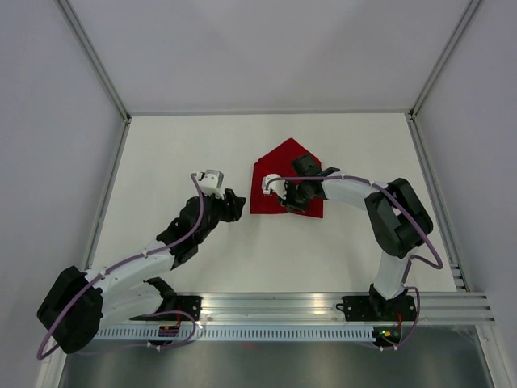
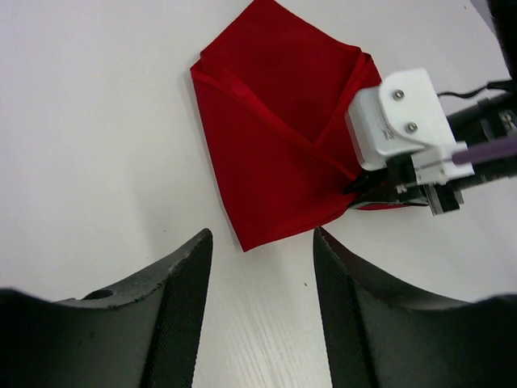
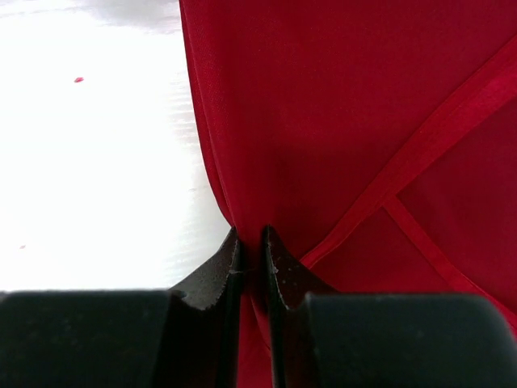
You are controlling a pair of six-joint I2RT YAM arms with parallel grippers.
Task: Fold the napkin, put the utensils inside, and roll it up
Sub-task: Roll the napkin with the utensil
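Although the napkin (image 1: 279, 162) lay partly folded, its layers overlapping and a peak pointing to the far edge, I judged the fold unfinished. It sat flat on the table (image 1: 186, 153) near the middle, a little toward the far and right edges. My right claw (image 3: 250, 242) was down at its near part, the jaws drawn almost together with a thin pinch of red cloth between them, so I took it to be gripping the napkin there. My left claw (image 2: 262, 238) hung just off the napkin's near left corner, jaws well apart and holding nothing. I read the step as the folding, with the loading and rolling not yet begun; no knife showed in any view, so I could not tell where it was. The next move, I judged, called for lifting the pinched edge and carrying it over without dragging the layers beneath, and the shiny cloth might slip from so slight a bite. The top view gave the napkin's place and both arms but hid the pinch under my right wrist. The right wrist view showed the grip and the hem (image 3: 420, 153) forking across the cloth. The left wrist view showed most of the outline and its folded flaps.
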